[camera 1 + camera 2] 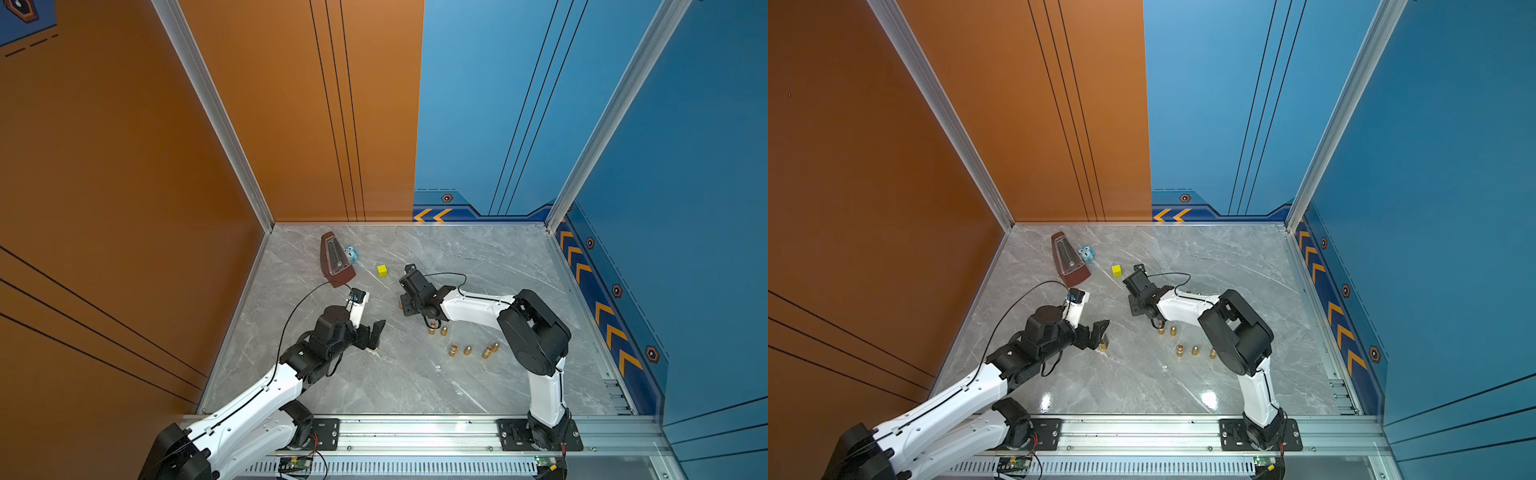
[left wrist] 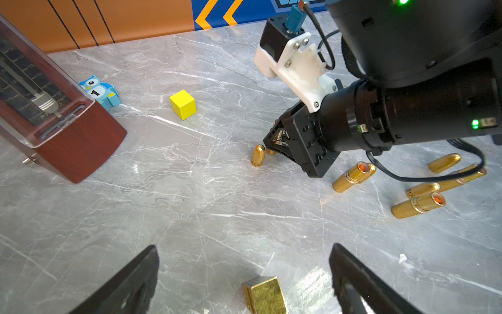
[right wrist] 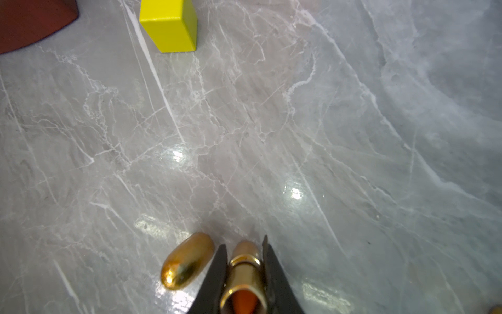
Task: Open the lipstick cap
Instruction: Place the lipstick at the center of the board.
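Right jaws clenched flat against a smooth, round gold metal lipstick tube, uncapped, with a waxy orange stick in its open mouth and a raised ring round the barrel. Held close to the polished grey marble-veined bench, near its middle. Just beside the tube and one black jaw: a glossy gold bullet-shaped cap, rounded at one end, on the bench.

Left jaws spread wide, released, hanging over a gold glittery rectangular case, flat-faced and sharp-edged, on the bench between them and touching neither.

By the right arm, more round gold tubes standing uncapped with orange tips showing, and loose rounded gold caps among them.

Towards the back: a matt yellow cube, a small blue plastic owl figure with a number on its chest, and a tapered metronome of dark red wood grain with a clear front and a steel pendulum weight.
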{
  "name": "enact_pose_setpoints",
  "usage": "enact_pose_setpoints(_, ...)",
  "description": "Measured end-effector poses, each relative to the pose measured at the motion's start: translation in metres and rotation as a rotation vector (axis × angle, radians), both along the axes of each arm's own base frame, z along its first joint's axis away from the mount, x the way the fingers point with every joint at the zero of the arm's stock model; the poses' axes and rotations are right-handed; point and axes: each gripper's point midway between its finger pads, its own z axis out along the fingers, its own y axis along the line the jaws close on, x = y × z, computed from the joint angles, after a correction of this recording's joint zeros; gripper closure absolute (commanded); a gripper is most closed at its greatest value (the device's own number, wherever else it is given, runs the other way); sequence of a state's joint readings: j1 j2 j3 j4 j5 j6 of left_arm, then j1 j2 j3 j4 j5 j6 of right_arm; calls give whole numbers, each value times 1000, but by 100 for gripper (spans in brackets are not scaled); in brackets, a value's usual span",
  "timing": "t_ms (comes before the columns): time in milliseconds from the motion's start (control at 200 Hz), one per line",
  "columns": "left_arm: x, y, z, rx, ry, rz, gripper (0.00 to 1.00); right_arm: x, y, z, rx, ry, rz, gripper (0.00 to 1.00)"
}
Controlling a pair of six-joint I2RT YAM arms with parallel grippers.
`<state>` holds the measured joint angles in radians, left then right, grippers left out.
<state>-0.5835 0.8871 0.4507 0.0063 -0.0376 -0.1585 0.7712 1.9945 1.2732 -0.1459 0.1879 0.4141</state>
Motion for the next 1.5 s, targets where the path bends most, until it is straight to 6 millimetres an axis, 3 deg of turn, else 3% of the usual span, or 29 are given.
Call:
enact_pose_setpoints(761,-1,0,0,-12,5,-3,1,-5,-3,2,-16,11,9,57)
enact_pose_setpoints(861,-4,1,0,-8,10,-3,1,-12,-8,14,-14,11,13,53)
enact_pose_setpoints(1086,-12,7,2,-19,27,12,1,-33,-11,73,31,-28,40,44)
enact_pose_setpoints(1206,-14,13,7,-35,22,39,1,-52,-10,93,40,-12,76,40)
enact_pose_setpoints(1496,-18,28,12,-64,29,119,1,-116,37,118,87,76,299,35)
